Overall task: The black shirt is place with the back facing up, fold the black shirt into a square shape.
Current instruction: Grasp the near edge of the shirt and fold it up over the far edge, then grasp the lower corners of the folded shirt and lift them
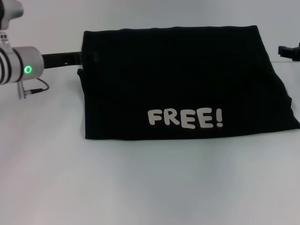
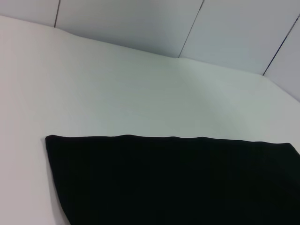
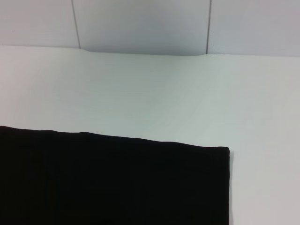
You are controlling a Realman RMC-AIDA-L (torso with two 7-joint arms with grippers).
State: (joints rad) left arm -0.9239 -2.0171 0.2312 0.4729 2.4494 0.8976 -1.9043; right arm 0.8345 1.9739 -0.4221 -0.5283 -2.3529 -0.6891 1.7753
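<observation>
A large, soft black fabric shirt lies folded on the flat white table, forming a wide block with a straight far edge and slanting sides. Cream-white "FREE!" lettering faces up near its closest edge.

The left gripper, a dark, rigid extension from a silver wrist that shows a green light, reaches in level with the shirt's far left corner. Its tip meets or overlaps the fabric edge there, black on black, so whether its jaws are apart, together or pinching cloth cannot be told. Just below this gripper, a small lower layer of fabric juts out at the shirt's left side.

The right gripper shows only as a small black part at the border of the head view, just beyond the shirt's far right corner and apart from it, with white table between them. The state of its jaws cannot be told either.

In the left wrist view, the shirt shows a straight folded edge and one corner against the table. The right wrist view shows the shirt the same way, with its corner on the table. Neither wrist view shows any fingers.
</observation>
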